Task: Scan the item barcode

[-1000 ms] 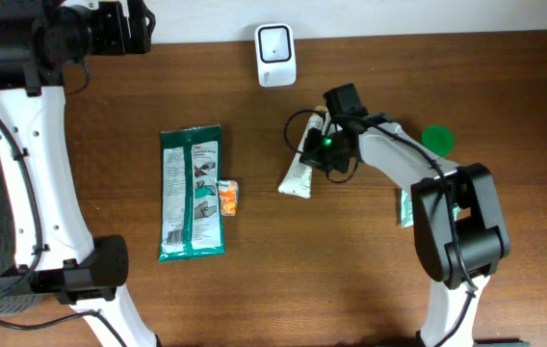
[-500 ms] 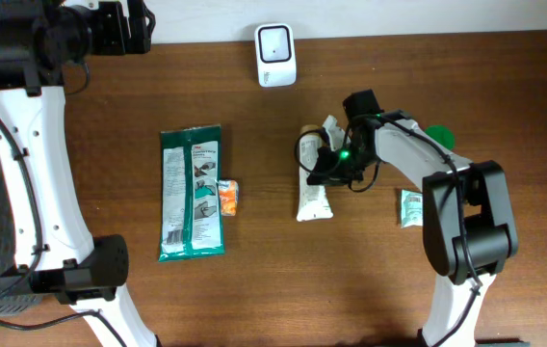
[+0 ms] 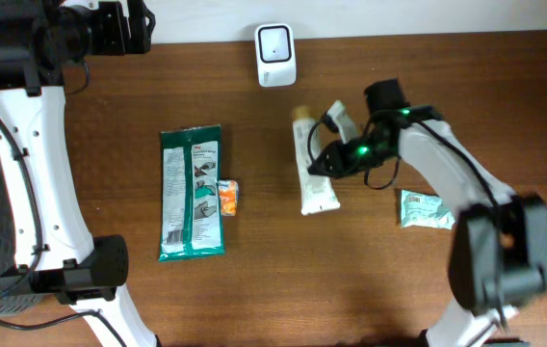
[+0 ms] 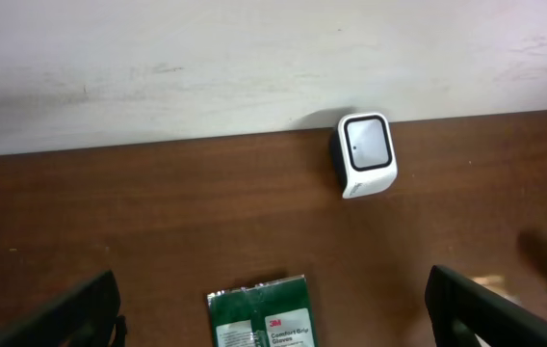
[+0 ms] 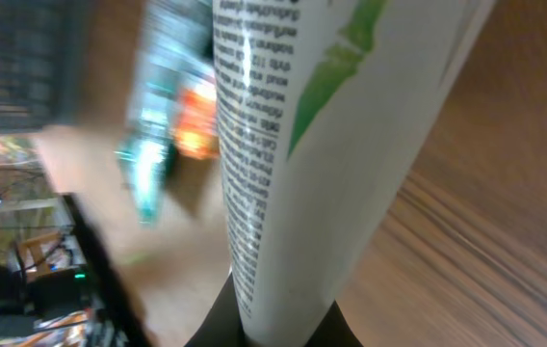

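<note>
Right of centre, the right end effector (image 3: 324, 162) is clenched on the white tube (image 3: 316, 183). It has yet to show the barcode to the far scanner (image 3: 275, 54). The left end effector (image 3: 134, 27) is released.

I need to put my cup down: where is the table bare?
Bare wood runs along the near edge, below the green pack and white tube. Another patch lies between the scanner and that pack. Crowded: around the tube, right gripper and teal sachet.

Scanner (image 3: 275, 54), wipes pack (image 3: 192, 193) on table (image 3: 254, 289)
</note>
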`<action>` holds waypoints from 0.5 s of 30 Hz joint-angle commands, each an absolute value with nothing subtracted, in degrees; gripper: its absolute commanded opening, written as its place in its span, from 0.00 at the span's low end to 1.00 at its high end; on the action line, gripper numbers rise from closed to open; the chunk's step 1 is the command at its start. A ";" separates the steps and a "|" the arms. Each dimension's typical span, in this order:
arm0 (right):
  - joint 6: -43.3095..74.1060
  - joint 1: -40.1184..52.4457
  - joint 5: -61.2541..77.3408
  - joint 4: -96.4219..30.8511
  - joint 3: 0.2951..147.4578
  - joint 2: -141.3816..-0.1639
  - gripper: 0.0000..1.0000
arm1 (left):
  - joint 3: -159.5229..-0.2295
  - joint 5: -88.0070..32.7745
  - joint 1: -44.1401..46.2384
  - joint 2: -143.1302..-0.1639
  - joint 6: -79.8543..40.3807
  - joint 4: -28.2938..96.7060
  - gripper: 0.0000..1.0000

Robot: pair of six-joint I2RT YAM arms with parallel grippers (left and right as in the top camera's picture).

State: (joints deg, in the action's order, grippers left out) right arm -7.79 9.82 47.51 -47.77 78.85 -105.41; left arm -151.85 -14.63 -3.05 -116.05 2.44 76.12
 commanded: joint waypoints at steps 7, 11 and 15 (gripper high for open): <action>0.89 9.67 61.32 -47.53 79.83 -85.38 0.04 | -152.73 -15.25 -3.44 -114.74 3.31 76.05 0.99; 6.79 9.67 61.21 -48.14 81.30 -83.59 0.04 | -152.73 -15.25 -3.44 -114.74 3.31 76.05 0.99; 6.96 10.33 54.81 -54.00 88.03 -86.87 0.04 | -152.73 -15.25 -3.44 -114.74 3.31 76.05 0.99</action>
State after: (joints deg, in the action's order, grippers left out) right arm 4.73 9.82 57.06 -52.40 81.60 -85.58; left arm -151.85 -14.66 -3.05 -116.05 2.44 76.09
